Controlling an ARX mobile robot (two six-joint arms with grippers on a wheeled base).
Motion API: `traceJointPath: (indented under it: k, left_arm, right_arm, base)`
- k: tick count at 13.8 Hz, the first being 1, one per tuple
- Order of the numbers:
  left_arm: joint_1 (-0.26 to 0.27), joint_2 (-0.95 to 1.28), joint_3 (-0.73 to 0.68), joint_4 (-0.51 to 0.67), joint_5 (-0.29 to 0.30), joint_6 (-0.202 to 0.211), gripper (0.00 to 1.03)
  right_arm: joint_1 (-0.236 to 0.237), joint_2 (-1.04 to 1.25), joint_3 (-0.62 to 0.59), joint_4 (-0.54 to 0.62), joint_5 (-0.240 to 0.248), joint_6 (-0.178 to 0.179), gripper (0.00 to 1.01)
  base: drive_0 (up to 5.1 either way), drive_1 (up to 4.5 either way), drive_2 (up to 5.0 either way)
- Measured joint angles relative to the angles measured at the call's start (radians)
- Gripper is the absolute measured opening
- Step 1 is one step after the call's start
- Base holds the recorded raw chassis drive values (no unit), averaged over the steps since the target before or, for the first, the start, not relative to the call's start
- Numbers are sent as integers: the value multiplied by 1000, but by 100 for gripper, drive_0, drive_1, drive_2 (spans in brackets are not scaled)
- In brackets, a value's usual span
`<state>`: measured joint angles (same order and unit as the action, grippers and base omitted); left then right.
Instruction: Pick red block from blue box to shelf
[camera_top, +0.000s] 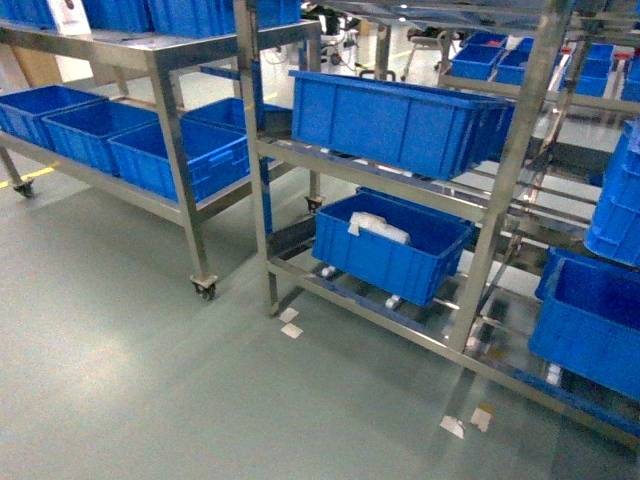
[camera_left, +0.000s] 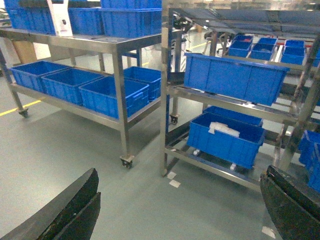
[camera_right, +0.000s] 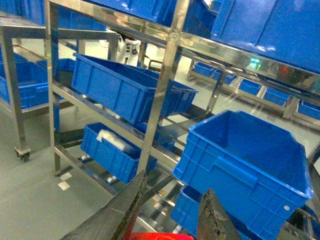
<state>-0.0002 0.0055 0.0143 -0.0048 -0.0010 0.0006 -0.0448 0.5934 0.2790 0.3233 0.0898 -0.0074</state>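
Steel dominates ahead: the shiny stainless-steel shelf (camera_top: 255, 150) with perforated posts and open rail levels stands beyond both pincers, its bays loaded with dark blue ribbed crates (camera_top: 400, 120).

The right gripper (camera_right: 173, 184) has its two dark fingers (camera_right: 127, 210) drawn fairly close together. A sliver of glossy red, which I take to be the small red block (camera_right: 161, 236), sits low between them at the picture's bottom edge. The jaws seem closed on it, though only its top edge shows, so the grip itself is a judgement. Just past the fingertips, to their right, is an open dark blue crate (camera_right: 240, 165). A shelf post (camera_right: 165, 85) rises straight ahead of them.

The left gripper (camera_left: 180, 172) is spread wide and holds nothing, with one black finger (camera_left: 75, 205) at each lower corner of its view. It hangs well short of the rack, probably kept clear because it has no part in the carry.

The pale turquoise blue box appears in no view.

The block looks lifted and facing its destination, so what remains is a reach forward to a free rail level and a release. Open rails could let a small brick slip through.
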Motion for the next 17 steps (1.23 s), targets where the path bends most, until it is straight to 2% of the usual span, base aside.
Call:
traceJointPath:
  k: [17]
  left_arm:
    - [0, 0, 0, 0, 0, 0, 98]
  right_arm:
    - [0, 0, 0, 0, 0, 0, 27]
  base:
    - [-159, -159, -159]
